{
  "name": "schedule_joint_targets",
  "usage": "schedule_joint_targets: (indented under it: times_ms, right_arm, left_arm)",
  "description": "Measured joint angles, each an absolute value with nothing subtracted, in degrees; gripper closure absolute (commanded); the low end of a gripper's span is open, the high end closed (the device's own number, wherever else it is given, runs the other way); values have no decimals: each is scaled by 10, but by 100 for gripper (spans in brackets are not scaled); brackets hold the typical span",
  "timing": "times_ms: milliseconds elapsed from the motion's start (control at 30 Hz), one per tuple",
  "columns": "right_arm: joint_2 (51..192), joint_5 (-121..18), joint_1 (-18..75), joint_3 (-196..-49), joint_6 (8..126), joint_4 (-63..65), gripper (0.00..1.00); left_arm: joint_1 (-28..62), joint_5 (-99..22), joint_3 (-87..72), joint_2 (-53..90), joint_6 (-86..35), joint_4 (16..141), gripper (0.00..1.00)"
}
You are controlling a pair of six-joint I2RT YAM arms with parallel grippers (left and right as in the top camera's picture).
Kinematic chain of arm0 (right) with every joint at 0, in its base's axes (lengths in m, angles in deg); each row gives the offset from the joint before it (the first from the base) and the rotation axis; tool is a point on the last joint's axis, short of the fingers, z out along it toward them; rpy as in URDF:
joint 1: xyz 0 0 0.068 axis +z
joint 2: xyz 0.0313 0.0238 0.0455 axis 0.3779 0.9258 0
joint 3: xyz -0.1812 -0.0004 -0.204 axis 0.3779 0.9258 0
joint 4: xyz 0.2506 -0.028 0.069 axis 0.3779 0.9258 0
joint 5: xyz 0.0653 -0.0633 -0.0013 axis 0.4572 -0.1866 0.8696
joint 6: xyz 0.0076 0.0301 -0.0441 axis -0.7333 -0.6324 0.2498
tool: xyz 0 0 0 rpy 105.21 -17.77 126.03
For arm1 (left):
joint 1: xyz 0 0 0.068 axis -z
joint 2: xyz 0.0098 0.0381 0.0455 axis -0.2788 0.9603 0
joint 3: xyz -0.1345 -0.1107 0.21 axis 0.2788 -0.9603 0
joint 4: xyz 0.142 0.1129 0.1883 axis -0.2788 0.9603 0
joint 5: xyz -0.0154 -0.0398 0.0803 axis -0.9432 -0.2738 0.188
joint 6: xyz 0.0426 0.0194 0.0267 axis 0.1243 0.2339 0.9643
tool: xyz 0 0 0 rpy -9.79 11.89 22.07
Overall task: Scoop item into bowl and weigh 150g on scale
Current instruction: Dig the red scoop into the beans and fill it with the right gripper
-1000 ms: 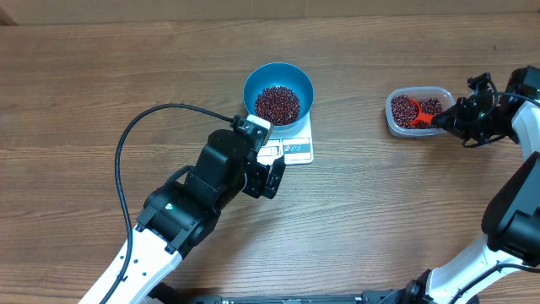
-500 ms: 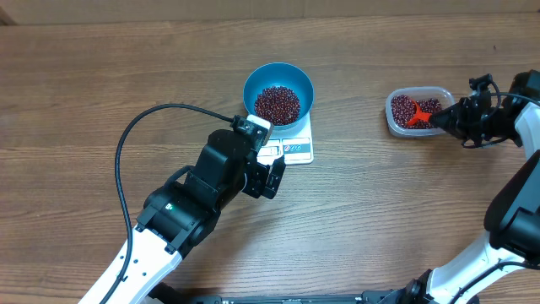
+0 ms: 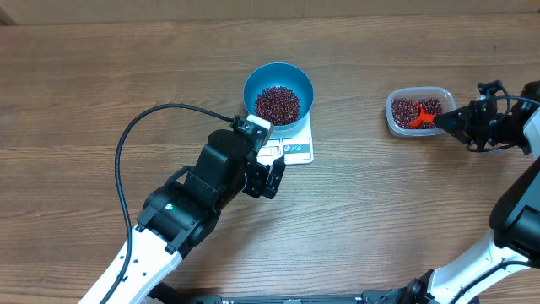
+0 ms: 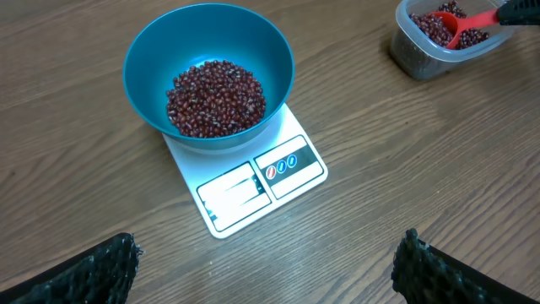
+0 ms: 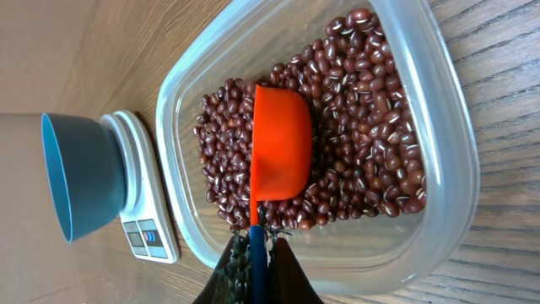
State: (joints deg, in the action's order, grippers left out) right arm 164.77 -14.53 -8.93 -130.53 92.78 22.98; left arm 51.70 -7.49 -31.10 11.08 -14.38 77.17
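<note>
The beans (image 4: 215, 97) lie in two places. One heap sits in the bottom of the blue bowl (image 4: 266, 51). The bowl stands on the far end of the white scale (image 4: 253, 181), leaving the display and buttons at the near edge in plain sight. Bowl and scale sit straight ahead of the left jaws and a little below them, on the wooden surface (image 3: 101, 76). Those jaws stand wide apart with nothing between them. Only the two dark fingertips (image 4: 84, 270) show at the bottom corners of the left wrist view, apart from the scale. From overhead, the left arm (image 3: 211, 181) reaches in from the lower left, a black cable (image 3: 126, 148) looping beside it, and its end hangs over the scale's near edge.

The rest of the beans lie in a clear plastic tub (image 5: 177, 143), well off to the right of the bowl and directly in front of the right jaws. The right jaws are closed tight on the handle of an orange-red scoop (image 5: 281, 139), whose cup rests down among the beans in the tub. I cannot tell whether any beans are in the cup. The right arm (image 3: 506, 122) comes in from the right edge, and from its jaws the bowl and scale lie far beyond the tub.
</note>
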Motion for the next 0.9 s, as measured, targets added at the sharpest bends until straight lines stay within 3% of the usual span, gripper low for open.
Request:
schedule_joint_targets:
  times_ms: [900]
  right_arm:
    - [1655, -21, -131, -1304, 954, 235, 97]
  left_arm:
    - [517, -75, -311, 111, -144, 772, 1]
